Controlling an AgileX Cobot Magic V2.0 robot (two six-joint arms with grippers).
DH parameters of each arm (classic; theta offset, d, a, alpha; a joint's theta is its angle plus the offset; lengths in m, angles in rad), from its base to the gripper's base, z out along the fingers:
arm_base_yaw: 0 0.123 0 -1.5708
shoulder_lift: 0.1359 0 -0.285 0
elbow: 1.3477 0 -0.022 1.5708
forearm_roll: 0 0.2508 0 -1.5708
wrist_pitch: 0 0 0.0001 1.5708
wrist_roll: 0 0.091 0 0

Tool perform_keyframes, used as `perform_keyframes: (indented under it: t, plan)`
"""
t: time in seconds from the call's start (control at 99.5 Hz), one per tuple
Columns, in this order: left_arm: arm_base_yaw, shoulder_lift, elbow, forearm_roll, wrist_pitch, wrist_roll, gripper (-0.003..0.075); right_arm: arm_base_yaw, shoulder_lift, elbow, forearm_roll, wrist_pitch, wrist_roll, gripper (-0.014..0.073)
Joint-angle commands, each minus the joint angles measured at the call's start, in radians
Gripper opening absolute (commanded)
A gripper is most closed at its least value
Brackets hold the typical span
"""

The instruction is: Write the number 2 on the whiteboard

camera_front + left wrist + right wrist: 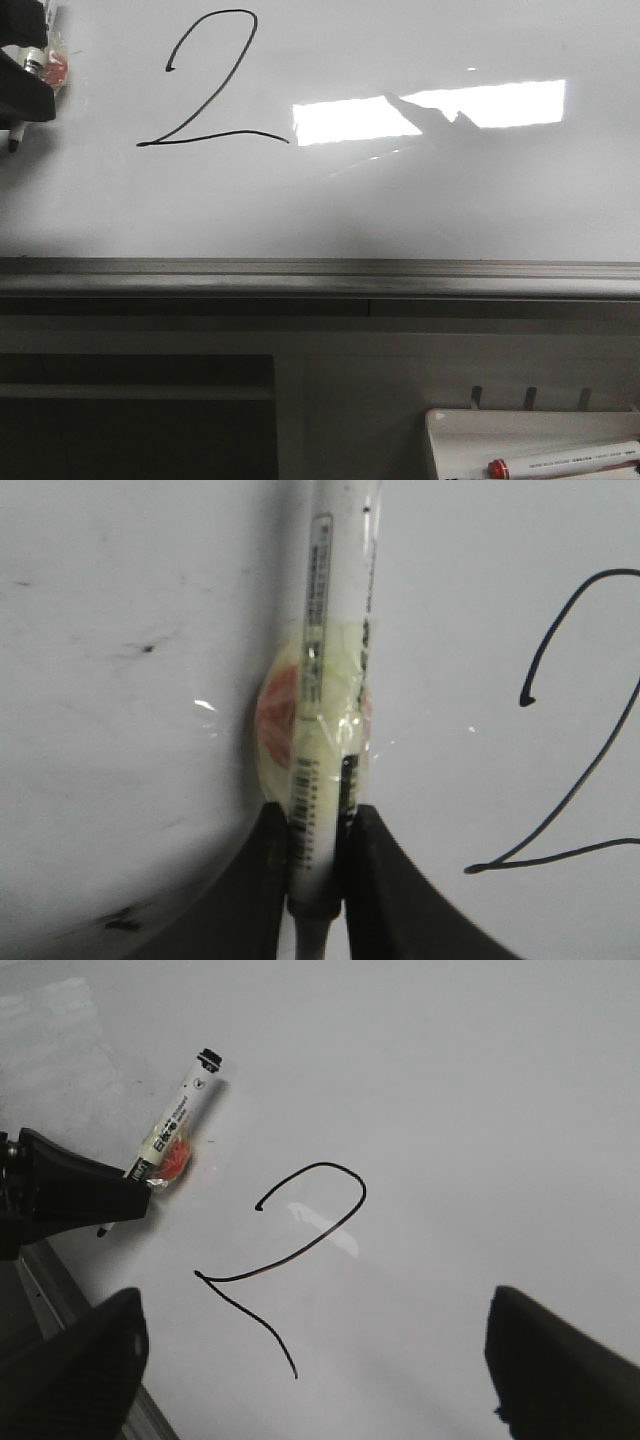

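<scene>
While I'm watching the feeds from here, this is what is showing:

number 2: the number 2 [208, 82] is sitting drawn in thin black line on the upper left of the whiteboard [400, 200], curved top, long flat base stroke ending just beside the bright rectangular reflection [430, 110].

left gripper: the left gripper [318, 825] is clamping a white marker [325, 680], both black fingers [385, 880] pressing on the barrel from either side. In the front view it is sitting at the far left edge of the board, well left of the figure.

marker detail: clear tape with an orange-red patch [275, 705] is wrapping the barrel just above the fingers (label text too small for me to read).

marker tip: I'm not seeing clearly whether the tip is touching the board; in the front view the dark tip [13, 143] is pointing down beside the gripper.

right gripper: the right gripper [310, 1360] is hanging wide apart, nothing between its fingers, facing the board with the figure in its view.

rail: the grey metal rail [320, 275] is running along the board's lower edge.

tray: a small white tray [450, 425] is sitting below at lower right, with a second marker [565, 462], red-banded, lying in it.
</scene>
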Motion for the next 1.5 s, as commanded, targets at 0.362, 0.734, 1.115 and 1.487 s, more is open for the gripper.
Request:
perform_keyframes:
  t: [0.362,0.734,1.115,1.487]
  plan:
    - [-0.009,0.078,-0.04,0.013,-0.049,-0.008,-0.002,-0.001,-0.02,-0.029,0.005,-0.023,-0.002,0.0617]
    - [-0.009,0.078,-0.04,0.013,-0.047,-0.008,0.0116,-0.001,-0.02,-0.029,0.005,-0.023,-0.002,0.0617]
    - [-0.009,0.044,-0.04,0.013,-0.033,-0.008,0.0317,-0.001,-0.02,-0.029,0.005,-0.023,-0.002,0.0617]
    - [-0.009,-0.134,-0.038,0.062,0.106,-0.006,0.0262,-0.001,-0.056,-0.016,0.024,-0.03,-0.002,0.0496]
